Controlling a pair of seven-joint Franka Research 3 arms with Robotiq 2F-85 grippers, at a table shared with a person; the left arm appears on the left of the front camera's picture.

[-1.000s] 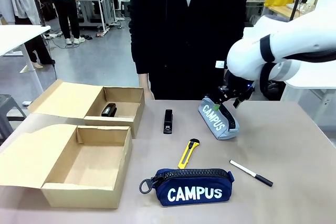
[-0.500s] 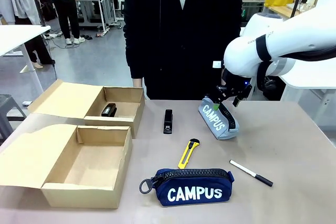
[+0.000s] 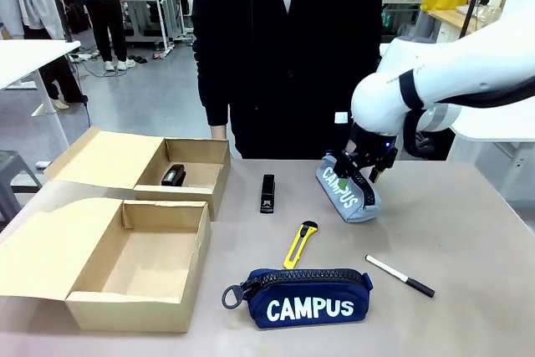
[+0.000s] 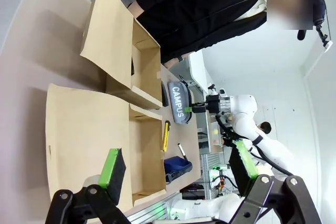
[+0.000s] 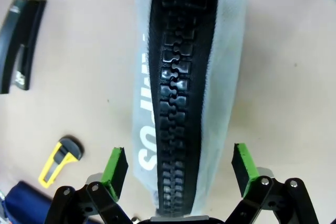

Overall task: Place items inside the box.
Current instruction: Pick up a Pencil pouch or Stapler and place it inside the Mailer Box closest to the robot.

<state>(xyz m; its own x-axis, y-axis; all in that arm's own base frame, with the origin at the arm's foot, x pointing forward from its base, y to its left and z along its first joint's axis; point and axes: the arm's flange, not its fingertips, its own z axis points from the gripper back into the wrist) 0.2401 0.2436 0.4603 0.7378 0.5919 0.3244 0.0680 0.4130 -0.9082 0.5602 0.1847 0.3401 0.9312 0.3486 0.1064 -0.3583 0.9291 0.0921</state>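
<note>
Edging left and lower over the past second, the robot's right gripper [image 3: 361, 165] now hangs just above the far end of the grey fabric zip pouch lettered "CAMPUS" [image 3: 347, 191], and the person in black behind the table has shifted left too. From the left, the near open brown cardboard box [image 3: 134, 311] holds nothing, while the second cardboard box behind it [image 3: 219, 181] holds a small black object [image 3: 174, 176]. The slim black stapler [image 3: 267, 193], yellow utility knife [image 3: 298, 244], navy "CAMPUS" zip pouch [image 3: 309, 298], grey pouch and white pen with black cap [image 3: 399, 276] all lie on the tabletop outside the boxes. The wrist view shows the right gripper's green pads spread wide either side of the grey pouch, apart from its fabric and gripping nothing. The left gripper [image 4: 177, 165] hangs spread and empty. The pouch looks light and soft and likely to sag, so a pinch across its narrow width, on the flanks beside the chunky black zip, seems soundest
</note>
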